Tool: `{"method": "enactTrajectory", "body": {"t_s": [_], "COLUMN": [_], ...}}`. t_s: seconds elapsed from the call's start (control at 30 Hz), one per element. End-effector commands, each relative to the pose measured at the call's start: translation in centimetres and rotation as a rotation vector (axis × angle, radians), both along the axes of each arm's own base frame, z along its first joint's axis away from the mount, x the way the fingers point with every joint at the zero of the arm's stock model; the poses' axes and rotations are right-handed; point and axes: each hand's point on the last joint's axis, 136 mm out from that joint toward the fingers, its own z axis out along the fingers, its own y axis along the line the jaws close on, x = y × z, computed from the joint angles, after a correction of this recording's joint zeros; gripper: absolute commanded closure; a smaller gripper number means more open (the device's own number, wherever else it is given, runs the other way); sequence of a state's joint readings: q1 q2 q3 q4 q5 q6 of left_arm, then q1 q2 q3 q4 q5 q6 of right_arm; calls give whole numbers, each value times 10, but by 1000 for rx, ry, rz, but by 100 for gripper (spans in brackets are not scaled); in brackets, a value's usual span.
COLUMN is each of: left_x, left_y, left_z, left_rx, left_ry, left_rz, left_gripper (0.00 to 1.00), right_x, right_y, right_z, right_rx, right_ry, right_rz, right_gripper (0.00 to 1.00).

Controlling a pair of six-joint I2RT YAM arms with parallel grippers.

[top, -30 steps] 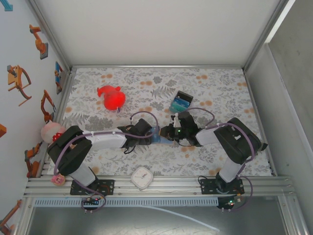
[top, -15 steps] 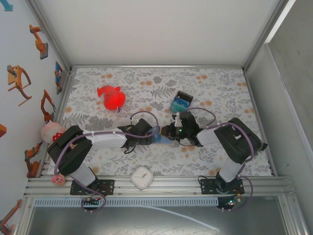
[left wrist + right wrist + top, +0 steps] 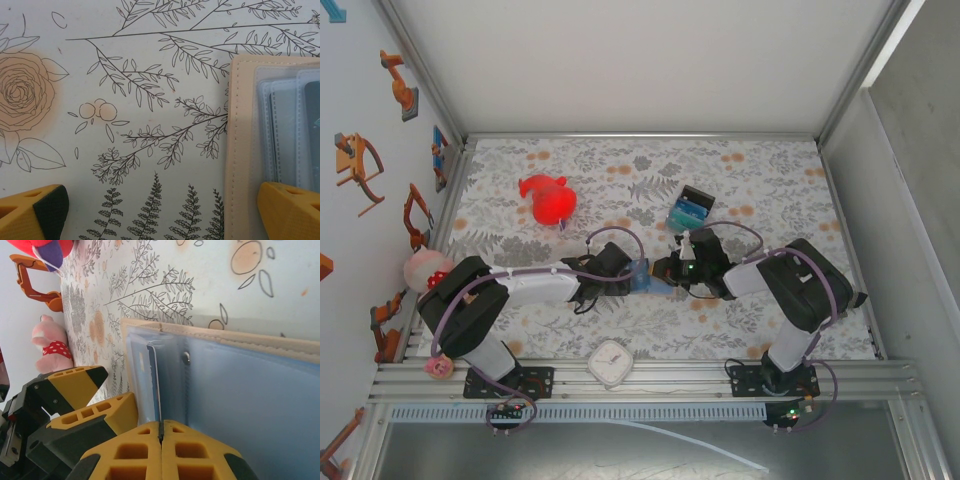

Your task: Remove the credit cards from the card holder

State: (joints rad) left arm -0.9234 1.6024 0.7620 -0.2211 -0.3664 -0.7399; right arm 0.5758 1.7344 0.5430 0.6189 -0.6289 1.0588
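The credit card [image 3: 156,385], pinched edge-on by the pressed-together right pincer [image 3: 161,435], is best drawn straight out of its pocket while the card holder [image 3: 240,390], open on the tabletop [image 3: 150,75] between the arms, is pinned by the spread left pincer [image 3: 162,212].

From above, the arms [image 3: 535,285] hide most of the holder [image 3: 644,278]; the blue bit we see is too small to tell more. At the left wrist, the holder runs off the right and bottom edges, and the cards [image 3: 290,130] look dim behind cloudy pockets [image 3: 263,100]. At the right wrist, one card [image 3: 156,385] stands edge-on, its face hidden, its end lost between the right jaws.
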Motion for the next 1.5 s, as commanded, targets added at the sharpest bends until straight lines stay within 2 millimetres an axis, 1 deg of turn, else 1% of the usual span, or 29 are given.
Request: {"method": "enactTrajectory", "body": {"t_s": [0.0, 0.17, 0.3, 0.47, 0.57, 0.7, 0.93, 1.23, 1.47], "left_x": [-6, -3, 4, 15, 21, 24, 21, 17, 13], "left_y": [12, 7, 1, -18, -27, -34, -37, -33, -25], "left_z": [-3, 10, 26, 39, 41, 37, 19, 7, 2], "left_rx": [65, 48, 27, 12, 17, 37, 65, 103, 128], "left_ry": [20, -6, -51, -90, -100, -88, -38, 5, 17], "left_rz": [0, -27, -50, -127, -162, -187, -216, -227, -218], "left_gripper": [3, 3, 3, 3, 3, 3, 3, 3, 3], "right_x": [1, 2, 2, 0, 1, 2, 4, 4, 3], "right_y": [-3, -3, -4, -9, -8, -8, -7, -9, -21], "right_z": [-5, -9, -9, -10, -7, -5, 0, 1, 3], "right_rx": [0, -9, -30, -82, -82, -83, -82, -97, -159], "right_ry": [-2, 13, 14, 18, 14, 12, 8, 11, -3], "right_rz": [-3, -3, -1, 8, 9, 4, 3, 3, -11], "right_gripper": [100, 100, 100, 100, 100, 100, 100, 100, 100]}}
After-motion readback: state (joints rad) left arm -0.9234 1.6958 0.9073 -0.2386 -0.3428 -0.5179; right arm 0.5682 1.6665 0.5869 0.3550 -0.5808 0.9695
